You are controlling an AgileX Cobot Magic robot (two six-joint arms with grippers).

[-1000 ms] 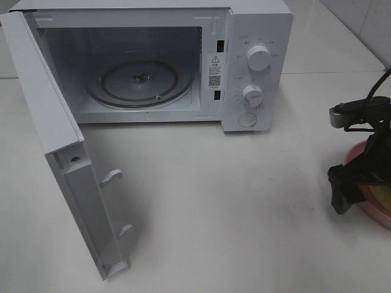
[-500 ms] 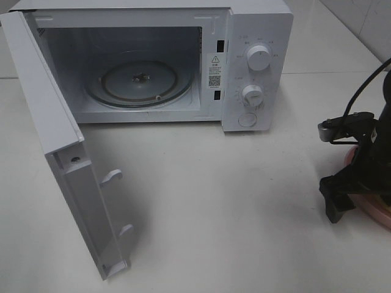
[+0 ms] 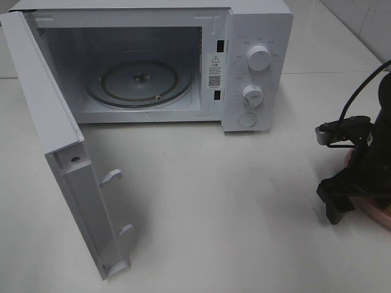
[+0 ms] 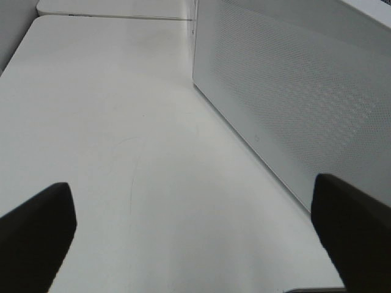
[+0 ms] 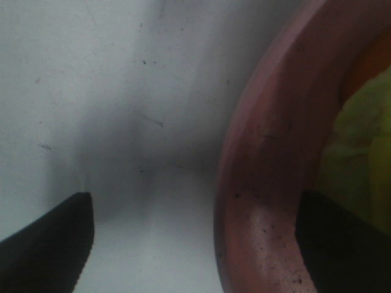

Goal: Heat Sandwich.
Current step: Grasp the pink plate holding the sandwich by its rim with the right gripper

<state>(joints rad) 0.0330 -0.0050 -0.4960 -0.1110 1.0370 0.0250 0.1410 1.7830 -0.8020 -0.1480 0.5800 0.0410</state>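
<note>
Two right-gripper fingers [image 5: 43, 244] apart | astride plate [image 5: 263, 171] rim | sandwich [image 5: 357, 140] beside one finger

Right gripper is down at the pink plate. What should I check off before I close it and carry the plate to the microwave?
1. Microwave door swung wide open: ok.
2. Glass turntable bare, with room for the plate: ok.
3. Right gripper straddles the plate rim, one finger outside and one inside: ok.
4. Jaws open, rim not yet pinched: ok.
5. Sandwich seated on the plate and clear of the grip: cannot tell, only a yellow-green sliver shows.
6. Left gripper open, empty, beside the microwave's open door: ok.
</note>
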